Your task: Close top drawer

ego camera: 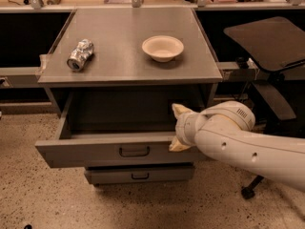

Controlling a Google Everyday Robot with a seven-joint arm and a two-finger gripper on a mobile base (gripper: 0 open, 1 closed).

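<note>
Standing partly open, the top drawer [86,152] juts out with its grey front panel towards the camera, its black handle [134,151] at the panel's centre. The gripper [177,129] sits at the drawer's right end, right of the handle. Its two cream fingers [180,111] are spread apart and grasp nothing. The lower one lies against the top edge of the drawer's front panel, and the upper one hangs over the drawer's open cavity. The white arm [248,147] reaches in from the drawer's right. Above the drawer, the bench [119,66] carries a bowl [162,47] and a crushed silver can [80,54], well apart. Below the drawer, a narrower drawer [105,175] shows its front.
</note>
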